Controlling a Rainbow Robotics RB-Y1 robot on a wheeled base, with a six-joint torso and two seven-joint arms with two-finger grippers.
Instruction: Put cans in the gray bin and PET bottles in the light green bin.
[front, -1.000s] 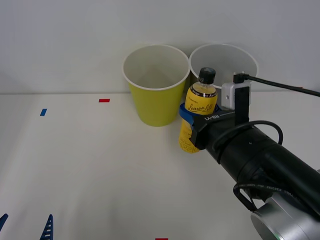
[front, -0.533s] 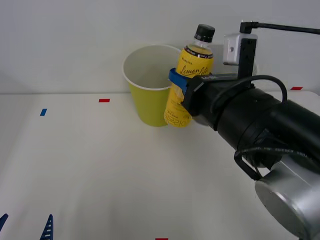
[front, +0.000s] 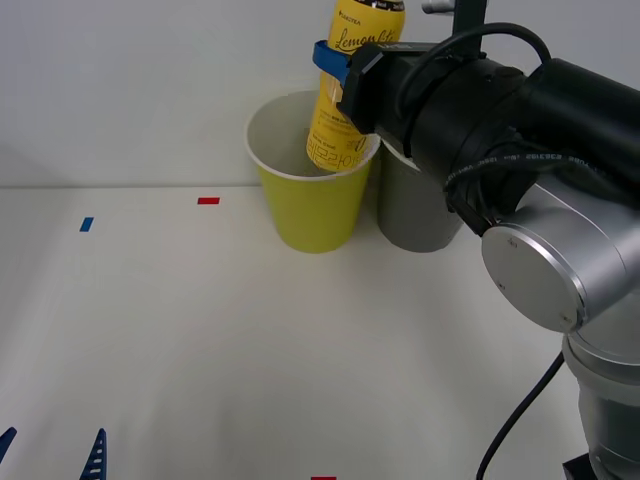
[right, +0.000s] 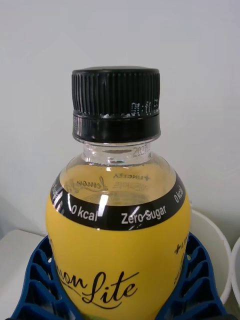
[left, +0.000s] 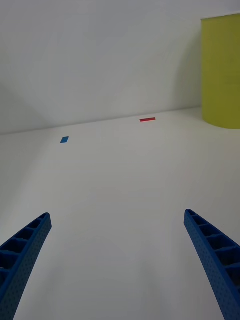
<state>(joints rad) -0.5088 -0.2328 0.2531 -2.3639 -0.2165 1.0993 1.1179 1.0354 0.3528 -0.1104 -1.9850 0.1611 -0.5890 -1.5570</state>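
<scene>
Left gripper (left: 120, 265) parked low at the near left edge of the worktop (front: 200, 340), jaws spread wide, nothing between them; blue ribbed fingers (left: 22, 250) show a lattice pattern in the left wrist view. Worktop is smooth, matte white. A small blue tape mark (front: 87, 224) and a red tape mark (front: 208, 201) lie flat on it toward the back left.

Light green bin (front: 310, 200): round, tapered, yellow-green plastic wall, white rim and interior, standing upright at the back centre. Just beside it, on its right, the gray bin (front: 415, 215), same tapered shape, partly hidden behind the right arm.

PET bottle (front: 345, 95) held aloft, slightly tilted, its lower end over the green bin's mouth near the right side of the rim. Clear plastic shoulder, glossy yellow label with dark script, black band reading "Zero Sugar", ribbed black screw cap (right: 116, 105).

Right gripper (front: 345, 60) raised above the bins; jaws closed around the bottle's label at mid-body, blue ribbed fingers (right: 35, 285) cupping both sides.
</scene>
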